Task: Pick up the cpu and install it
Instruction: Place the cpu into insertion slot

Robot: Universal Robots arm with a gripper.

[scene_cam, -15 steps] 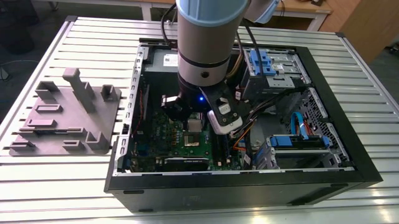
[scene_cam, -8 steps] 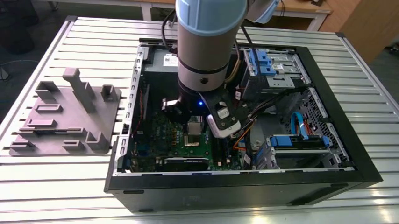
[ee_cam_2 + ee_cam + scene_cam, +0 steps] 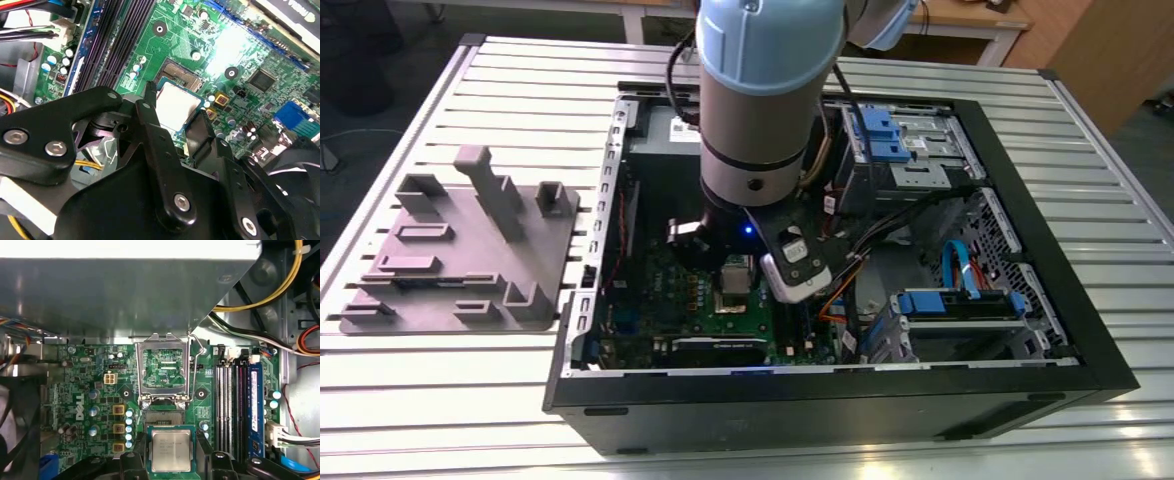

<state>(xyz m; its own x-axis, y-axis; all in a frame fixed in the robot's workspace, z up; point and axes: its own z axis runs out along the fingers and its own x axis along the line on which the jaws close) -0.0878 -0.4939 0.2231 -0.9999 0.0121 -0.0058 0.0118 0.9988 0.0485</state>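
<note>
Gripper (image 3: 171, 442) is inside the open case (image 3: 1067, 340), above the board (image 3: 95, 390). Jaws are closed to the width of the cpu (image 3: 171, 451), with a finger (image 3: 206, 446) against each of two opposite edges. The chip is held flat between the jaws, silver top showing. The socket (image 3: 163, 418) lies just ahead of the jaw tips, uncovered. Its frame (image 3: 164, 365) stands hinged open, further ahead. Memory slots (image 3: 232, 405) run alongside, outboard of one jaw. A grey tray (image 3: 454, 250) rests on the table (image 3: 454, 400) outside the case, well apart from the jaws.
</note>
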